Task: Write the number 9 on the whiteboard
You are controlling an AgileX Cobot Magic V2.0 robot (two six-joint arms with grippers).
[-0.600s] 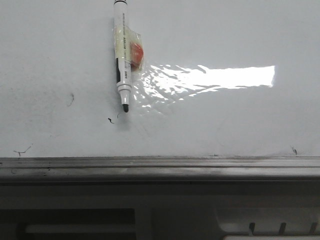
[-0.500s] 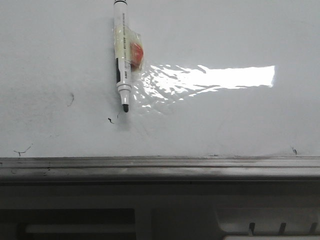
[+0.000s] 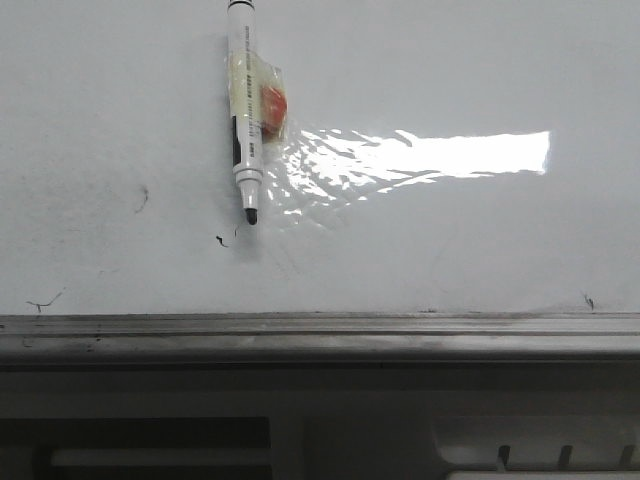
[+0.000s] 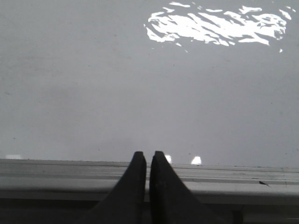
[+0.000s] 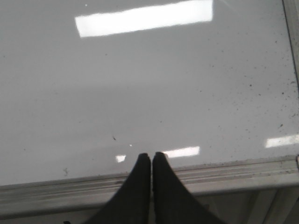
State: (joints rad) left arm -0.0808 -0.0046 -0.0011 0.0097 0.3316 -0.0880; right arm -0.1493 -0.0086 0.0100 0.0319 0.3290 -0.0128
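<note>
My left pincer hangs just over the near rail of the whiteboard, its two dark fingers pressed together with only a hairline between them and nothing held. Ahead of it lies plain glossy board with a ragged patch of glare.

From the front, the whiteboard fills the upper part of the view, its grey metal rail running across below. No number 9 is drawn on it; I see only small stray marks, one curved scuff at the left and a tiny scribble just beside the pen's point. A black-tipped marker pen lies on the board pointing toward the rail, uncapped, with a strip of clear tape and a red-orange bit stuck to its barrel (what that bit is I cannot tell). A bright bar of reflected light stretches off to the right of it.

My right pincer is likewise closed tight on nothing, poised over the rail, with speckled board beyond.
</note>
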